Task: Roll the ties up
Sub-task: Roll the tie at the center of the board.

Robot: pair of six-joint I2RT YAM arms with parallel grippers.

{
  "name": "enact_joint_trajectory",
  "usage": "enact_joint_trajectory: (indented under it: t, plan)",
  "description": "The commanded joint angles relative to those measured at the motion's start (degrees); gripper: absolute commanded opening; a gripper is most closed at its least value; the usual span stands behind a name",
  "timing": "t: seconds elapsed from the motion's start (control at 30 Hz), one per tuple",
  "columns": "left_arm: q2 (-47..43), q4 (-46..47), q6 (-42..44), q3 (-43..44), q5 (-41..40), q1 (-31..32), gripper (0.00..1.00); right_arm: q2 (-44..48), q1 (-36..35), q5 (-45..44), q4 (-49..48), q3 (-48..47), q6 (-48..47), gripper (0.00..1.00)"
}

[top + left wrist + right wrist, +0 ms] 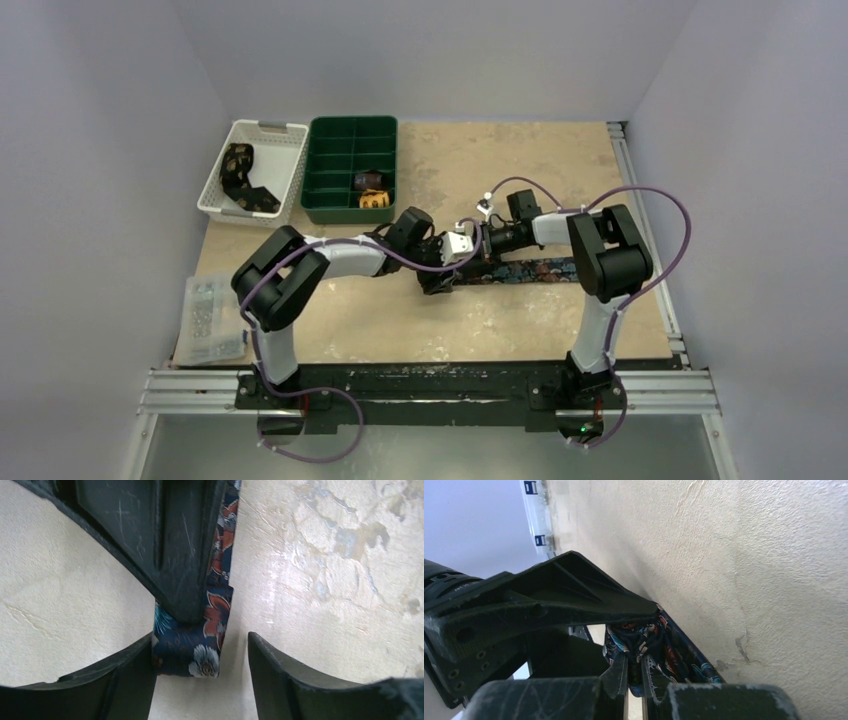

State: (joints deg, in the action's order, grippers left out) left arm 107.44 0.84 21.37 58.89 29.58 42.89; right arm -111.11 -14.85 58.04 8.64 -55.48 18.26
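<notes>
right pincer [633, 666] clenched on the fold of the long navy floral fabric tie [676, 655] to anchor the roll, left pincer [200, 642] released around it.

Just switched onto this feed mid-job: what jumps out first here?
Both arms meet mid-table over the navy floral tie, which lies stretched toward the right. The right gripper is shut on its folded end, while the left gripper stands open astride that end. At the back, two rolled ties sit in the green tray, beside a white basket holding a black-and-gold tie.
</notes>
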Motion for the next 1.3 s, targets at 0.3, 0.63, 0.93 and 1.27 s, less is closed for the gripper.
enact_joint_trajectory:
  t: [0.3,0.63,0.93,1.27]
  plan:
    - [-13.59,22.34,-8.21,-9.52,0.00,-2.12,0.96,-4.28,0.44,-11.12,6.80,-1.38,-9.74,0.00]
    - [-12.98,9.66,-11.78,-1.41,12.05,-5.71,1.00,-5.30,0.65,-12.62,8.95,-2.08,-11.05,0.00]
    - [-7.16,24.76,-6.45,-11.89,8.21,-4.40,0.99,-5.50,1.60,-15.79,12.44,-3.01,-13.46,0.00]
    - [0.34,32.88,-2.70,-11.07,7.83,-1.63,0.78,-5.43,2.11,-16.99,12.70,-2.70,-14.04,0.00]
